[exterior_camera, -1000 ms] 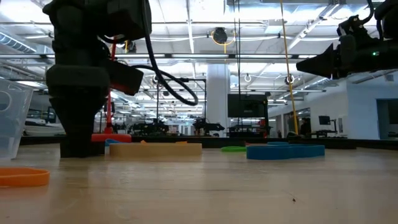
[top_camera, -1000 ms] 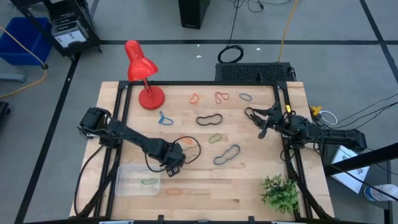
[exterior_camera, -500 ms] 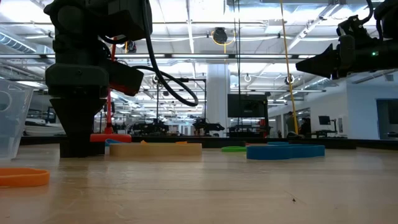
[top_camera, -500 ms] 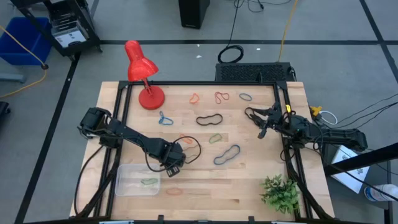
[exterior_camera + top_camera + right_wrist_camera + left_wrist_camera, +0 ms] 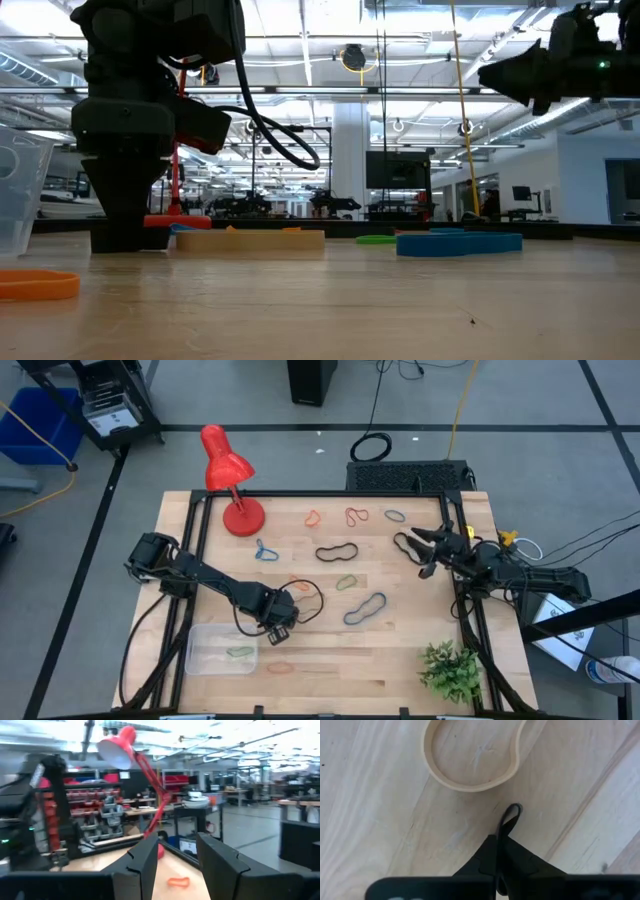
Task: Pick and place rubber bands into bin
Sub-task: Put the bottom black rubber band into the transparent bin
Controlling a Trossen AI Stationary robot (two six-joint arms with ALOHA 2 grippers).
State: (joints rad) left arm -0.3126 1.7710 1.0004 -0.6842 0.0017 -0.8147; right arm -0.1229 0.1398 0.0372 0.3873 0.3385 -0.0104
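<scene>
left wrist view: left gripper (image 5: 498, 851) fingers pressed together on a thin black rubber band (image 5: 510, 815), whose loop pokes out just past the fingertips onto the wood. a tan rubber band (image 5: 470, 767) lies just beyond it, apart. high view: clear bin (image 5: 222, 650) sits near those fingers. right gripper (image 5: 422, 550) hangs with fingers apart, nothing between them.

no readable text, labels or signs
</scene>
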